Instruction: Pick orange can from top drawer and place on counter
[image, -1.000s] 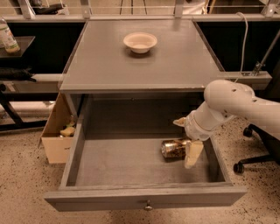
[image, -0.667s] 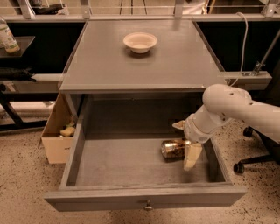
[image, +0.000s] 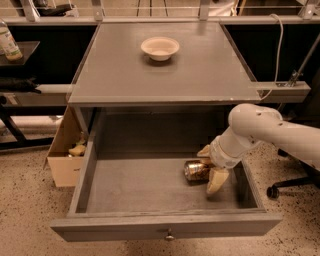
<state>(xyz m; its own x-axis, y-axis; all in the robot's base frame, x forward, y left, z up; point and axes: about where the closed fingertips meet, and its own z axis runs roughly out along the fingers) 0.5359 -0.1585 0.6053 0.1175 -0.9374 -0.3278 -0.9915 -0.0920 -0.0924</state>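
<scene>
Drawer (image: 125, 227): we see it pulled fully out toward us, its front and small knob (image: 170, 235) nearest. That leaves the inside open from above, which we take to be why the arm can reach in.
Can (image: 194, 170): it lies on its side on the drawer floor, right of the middle and away from the walls, with a silver end facing left.
Gripper (image: 209, 170): it is down inside the drawer at the can's right end. Its two pale fingers (image: 218, 181) are spread, one on the near side of the can and one on the far side. We judge they straddle it ready to squeeze, and we cannot see a firm pinch yet.
Arm (image: 270, 127): it comes in from the right over the drawer's side wall, angled down, so the counter edge stays out of its way.
Box (image: 62, 150): it stands on the floor, left of the cabinet.
Counter (image: 200, 70): a flat grey top above the drawer, where the can should go.
Bowl (image: 160, 48): it sits toward the back, leaving bare surface in front of it and to the right.
</scene>
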